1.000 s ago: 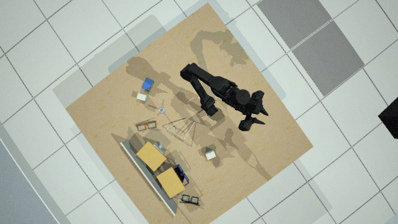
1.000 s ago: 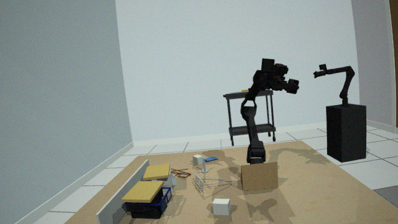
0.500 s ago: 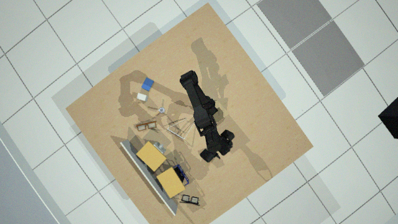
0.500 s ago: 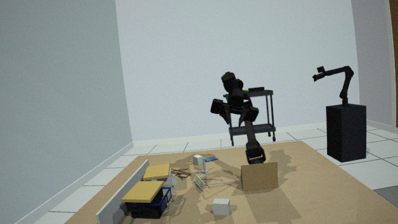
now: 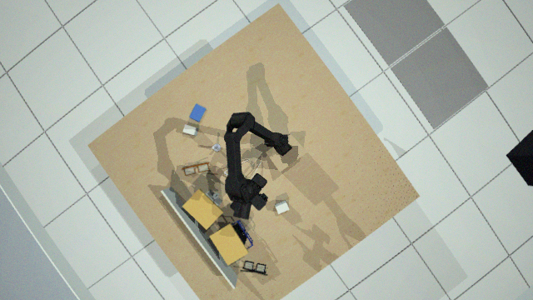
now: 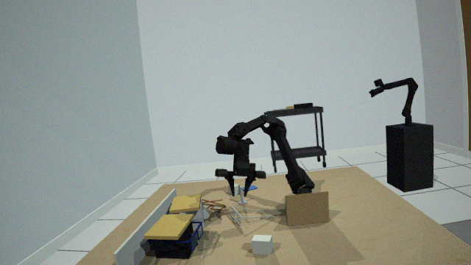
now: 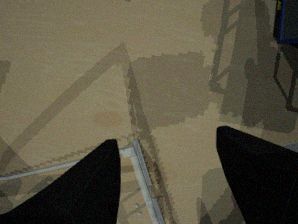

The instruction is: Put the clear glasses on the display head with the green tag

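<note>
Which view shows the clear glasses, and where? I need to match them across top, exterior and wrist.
Top: clear glasses faint, centre, beside the arm's long link.
Exterior: lying on the mat, centre-low, left of the tan box.
Wrist: lower left, by the left finger.
Shared landmark: the blue bin.

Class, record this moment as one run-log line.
end effector: open, empty, pointing down | below it: clear wire-frame glasses on tan mat | phase: pre-grasp | yellow-topped display heads: untouched

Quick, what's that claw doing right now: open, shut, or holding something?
Gripper: partly open, holding nothing; its fingers hang above the clear glasses.
</note>
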Motion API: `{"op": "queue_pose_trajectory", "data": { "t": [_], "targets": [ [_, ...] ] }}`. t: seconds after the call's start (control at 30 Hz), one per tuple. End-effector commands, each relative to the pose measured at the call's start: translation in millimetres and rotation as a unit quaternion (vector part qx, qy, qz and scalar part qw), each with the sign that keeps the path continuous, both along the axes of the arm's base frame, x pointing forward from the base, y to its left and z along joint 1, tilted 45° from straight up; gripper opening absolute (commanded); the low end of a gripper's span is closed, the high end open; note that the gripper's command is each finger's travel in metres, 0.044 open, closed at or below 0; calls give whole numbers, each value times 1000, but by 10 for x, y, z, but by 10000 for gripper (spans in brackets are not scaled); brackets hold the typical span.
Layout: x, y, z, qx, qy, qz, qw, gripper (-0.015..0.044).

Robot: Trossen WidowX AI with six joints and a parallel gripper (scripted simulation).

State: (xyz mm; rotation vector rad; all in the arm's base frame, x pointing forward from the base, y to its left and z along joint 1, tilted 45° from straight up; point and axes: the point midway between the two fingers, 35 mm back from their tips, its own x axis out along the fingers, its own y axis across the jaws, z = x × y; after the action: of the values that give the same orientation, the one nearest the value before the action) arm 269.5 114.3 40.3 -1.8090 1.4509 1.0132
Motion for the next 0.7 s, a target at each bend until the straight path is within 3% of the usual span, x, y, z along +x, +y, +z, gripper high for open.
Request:
{"op": "queue_pose_trajectory", "data": {
  "t": [0.0, 0.1, 0.3, 0.4, 0.67],
  "targets": [
    [20, -625, -58, -86, 73, 0, 994, 200],
    [80, -862, -47, -112, 102, 1, 988, 200],
    [84, -878, -46, -114, 104, 1, 988, 200],
    [84, -878, -46, -114, 104, 1, 988, 121],
    [84, -880, -48, -114, 104, 1, 988, 120]
  ]
}}
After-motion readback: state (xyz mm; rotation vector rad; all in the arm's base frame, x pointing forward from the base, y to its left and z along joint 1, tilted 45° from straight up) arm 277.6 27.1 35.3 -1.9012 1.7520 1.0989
